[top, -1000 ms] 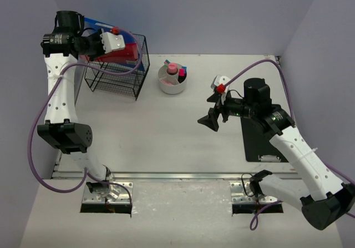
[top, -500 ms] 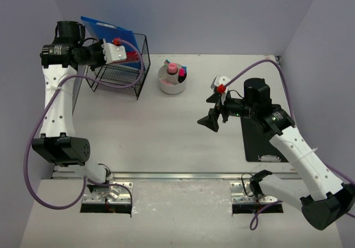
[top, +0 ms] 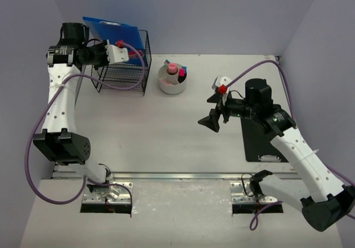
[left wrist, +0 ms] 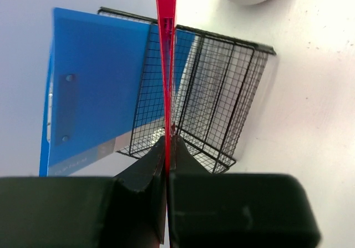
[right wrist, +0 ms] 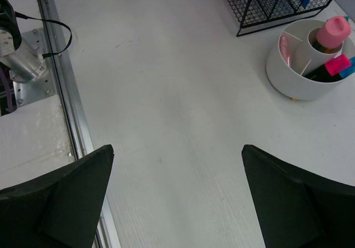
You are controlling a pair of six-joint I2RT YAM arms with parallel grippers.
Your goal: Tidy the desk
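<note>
The off-white desk [top: 166,131] holds a black wire basket [top: 125,76] at the back left, with a blue folder [top: 105,26] standing in it. My left gripper [top: 113,54] is above the basket. In the left wrist view it [left wrist: 168,140] is shut on a thin red folder [left wrist: 166,48], seen edge-on over the basket [left wrist: 222,92] beside the blue folder [left wrist: 94,92]. My right gripper [top: 213,110] is open and empty above the middle right of the desk, with bare tabletop between its fingers in the right wrist view [right wrist: 176,148].
A white round organizer [top: 172,79] with pink and dark items stands right of the basket and shows in the right wrist view [right wrist: 310,59]. A black pad [top: 256,140] lies under my right arm. A silver rail [top: 183,176] runs along the front edge. Lavender walls enclose the desk.
My left gripper has turned with the red folder, whose red face no longer shows from above. The blue folder now shows more upright. The right arm has not moved.
</note>
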